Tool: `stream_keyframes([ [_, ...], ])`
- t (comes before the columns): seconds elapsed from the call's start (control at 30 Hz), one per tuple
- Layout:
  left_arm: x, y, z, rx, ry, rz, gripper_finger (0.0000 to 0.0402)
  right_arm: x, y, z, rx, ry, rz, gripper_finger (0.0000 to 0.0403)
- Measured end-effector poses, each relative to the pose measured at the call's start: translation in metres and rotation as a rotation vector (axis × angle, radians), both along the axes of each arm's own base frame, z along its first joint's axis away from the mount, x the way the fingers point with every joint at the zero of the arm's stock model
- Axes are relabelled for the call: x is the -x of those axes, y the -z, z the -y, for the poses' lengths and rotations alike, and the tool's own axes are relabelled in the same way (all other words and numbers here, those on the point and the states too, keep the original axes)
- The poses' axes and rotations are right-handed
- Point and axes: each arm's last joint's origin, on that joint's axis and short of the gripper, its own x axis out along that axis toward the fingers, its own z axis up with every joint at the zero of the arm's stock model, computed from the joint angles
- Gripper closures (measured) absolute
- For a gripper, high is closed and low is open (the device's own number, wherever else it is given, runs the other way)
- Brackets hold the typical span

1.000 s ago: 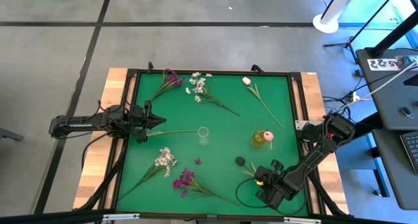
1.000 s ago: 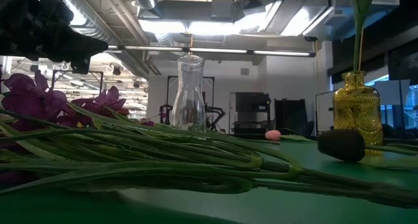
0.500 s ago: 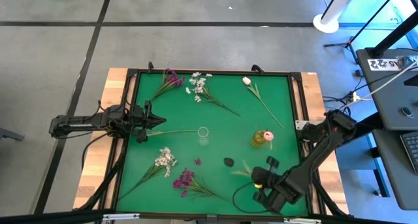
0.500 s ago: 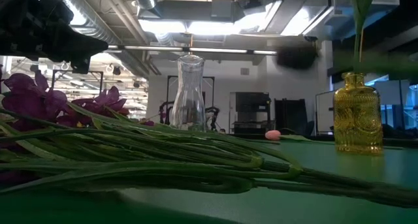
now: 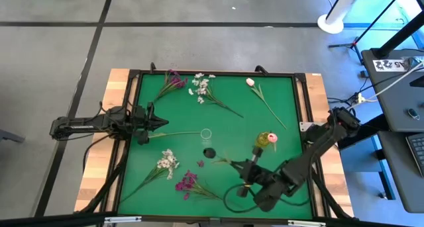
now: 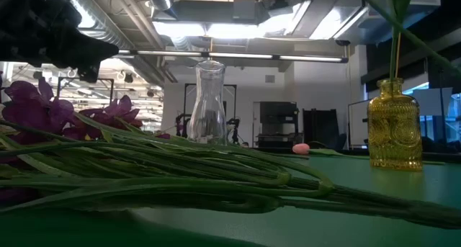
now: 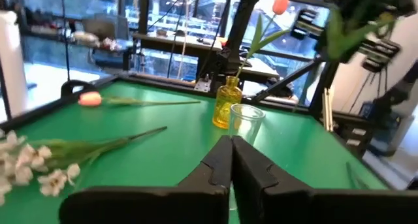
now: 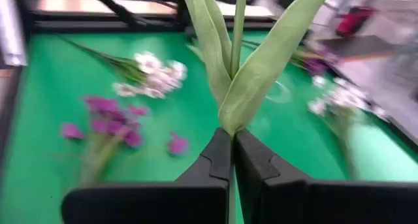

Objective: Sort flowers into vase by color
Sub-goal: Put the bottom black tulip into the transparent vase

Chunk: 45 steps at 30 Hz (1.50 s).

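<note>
My right gripper (image 5: 240, 169) (image 8: 232, 134) hangs over the table's near middle, shut on the dark-budded flower, whose near-black bud (image 5: 209, 152) hovers just near of the clear glass vase (image 5: 206, 134) (image 6: 209, 103). The yellow vase (image 5: 263, 141) (image 6: 394, 132) stands upright with a pink tulip (image 5: 271, 138) in it. My left gripper (image 5: 164, 124) (image 7: 231, 152) waits shut at the table's left, beside a bare green stem (image 5: 175, 134) lying flat. Magenta sprays (image 5: 173, 78) (image 5: 187, 182), white sprays (image 5: 201, 87) (image 5: 167, 162) and a pale tulip (image 5: 250, 82) lie on the green mat. My right gripper pinches the flower's green stem (image 8: 230, 123) between its two fingers, just below where the long leaves (image 8: 261, 67) branch off. The fingers come roughly level from the table's near right. The flower is lifted clear, its bud end pointing away from the fingers toward the clear vase.
A loose magenta petal (image 5: 200, 163) lies near the white spray. The raised black frame (image 5: 295, 75) borders the green mat. In the low view, flower stems (image 6: 180, 175) stretch across the near foreground. Bare mat shows between the two vases.
My right gripper has moved toward the table's left and a little toward its far edge, carrying the dark-budded flower. The bud has risen off the mat near the yellow vase and travelled to just near of the clear vase.
</note>
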Motion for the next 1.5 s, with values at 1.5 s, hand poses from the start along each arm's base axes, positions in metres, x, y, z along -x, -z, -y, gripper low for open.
stream_keyframes([
  [1.5,-0.025,-0.098,-0.003,0.028,-0.038,0.209,0.0401,-0.046,-0.135,0.266,-0.094,-0.476,0.5,0.0398],
])
